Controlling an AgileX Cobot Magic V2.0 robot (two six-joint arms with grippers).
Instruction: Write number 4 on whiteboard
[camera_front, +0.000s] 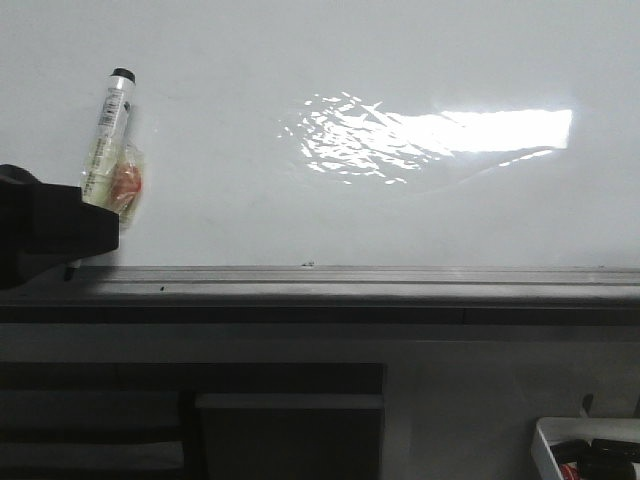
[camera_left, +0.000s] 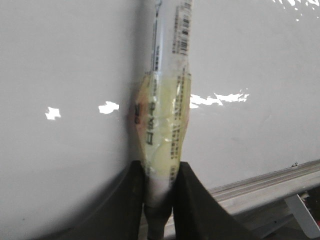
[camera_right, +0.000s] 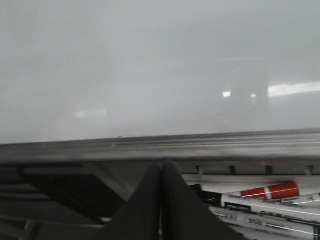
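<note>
The whiteboard (camera_front: 400, 60) fills the upper front view, glossy, with a bright glare patch. The number 4 is out of view, and the board surface I see carries no black stroke. My left gripper (camera_left: 160, 172) is shut on a white marker (camera_left: 167, 100) wrapped in yellowish tape. The marker (camera_front: 108, 135) stands nearly upright at the board's left side, black end up. I cannot tell whether that end touches the board. My right gripper (camera_right: 160, 170) is shut on nothing, low under the board's ledge (camera_right: 200, 145), and does not show in the front view.
A grey metal ledge (camera_front: 350, 275) runs along the board's lower edge. Dark cabinet panels (camera_front: 150, 420) lie below it. A white tray (camera_front: 590, 445) at the lower right holds a red-banded marker (camera_right: 270, 191) and a white one (camera_right: 265, 207) beside my right fingers.
</note>
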